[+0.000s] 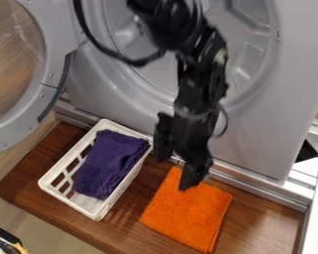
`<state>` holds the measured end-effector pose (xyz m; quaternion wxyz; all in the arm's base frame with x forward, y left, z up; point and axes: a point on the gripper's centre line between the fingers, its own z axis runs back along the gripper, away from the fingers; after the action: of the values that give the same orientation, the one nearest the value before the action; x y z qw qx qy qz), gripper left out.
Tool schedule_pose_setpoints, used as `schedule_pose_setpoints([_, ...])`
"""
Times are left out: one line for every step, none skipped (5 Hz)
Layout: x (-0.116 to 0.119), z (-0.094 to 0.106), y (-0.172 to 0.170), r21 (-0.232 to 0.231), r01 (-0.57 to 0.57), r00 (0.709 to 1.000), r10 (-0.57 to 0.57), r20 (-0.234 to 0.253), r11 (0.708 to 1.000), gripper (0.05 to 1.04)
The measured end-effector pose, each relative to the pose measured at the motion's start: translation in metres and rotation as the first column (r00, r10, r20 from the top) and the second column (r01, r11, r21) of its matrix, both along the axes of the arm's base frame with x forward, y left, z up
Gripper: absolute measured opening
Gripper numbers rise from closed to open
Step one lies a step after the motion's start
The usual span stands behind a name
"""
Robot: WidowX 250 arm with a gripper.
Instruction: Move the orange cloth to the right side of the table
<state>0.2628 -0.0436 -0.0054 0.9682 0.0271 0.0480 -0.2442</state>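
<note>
The black gripper (pixel 177 171) hangs over the top end of the orange cloth, its two fingers spread apart with nothing seen between them. One fingertip overlaps the cloth's upper part in the view; whether it touches the fabric I cannot tell. The orange cloth (pixel 187 213) lies flat and slightly turned on the brown wooden table (pixel 261 218), right of the white basket. Its upper edge is partly hidden behind the gripper.
A white slotted basket (pixel 70 202) holding a purple cloth (pixel 109 163) stands left of the orange cloth. Behind the table rises a grey washing machine (pixel 261 134), its round door (pixel 52 67) swung open at the upper left. Bare wood lies right of the orange cloth.
</note>
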Motion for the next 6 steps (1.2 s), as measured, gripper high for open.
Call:
schedule_pose_setpoints([-0.003,-0.023,0.008,0.009,-0.021,1.0,0.021,0.022,1.0,1.001])
schedule_pose_setpoints([-0.001,-0.04,0.012,0.028,-0.031,0.998,0.03,0.052,0.999,1.001])
schedule_pose_setpoints([-0.002,-0.049,0.011,0.012,-0.04,0.995,0.038,0.094,0.999,1.001])
schedule_pose_setpoints([-0.004,-0.059,0.009,-0.014,-0.042,0.99,0.043,0.134,0.999,1.001])
schedule_pose_setpoints([-0.001,-0.061,0.002,-0.045,-0.039,0.983,0.047,0.175,0.998,1.001])
schedule_pose_setpoints([-0.003,-0.064,0.0,-0.051,-0.055,0.983,0.063,0.171,0.997,1.001])
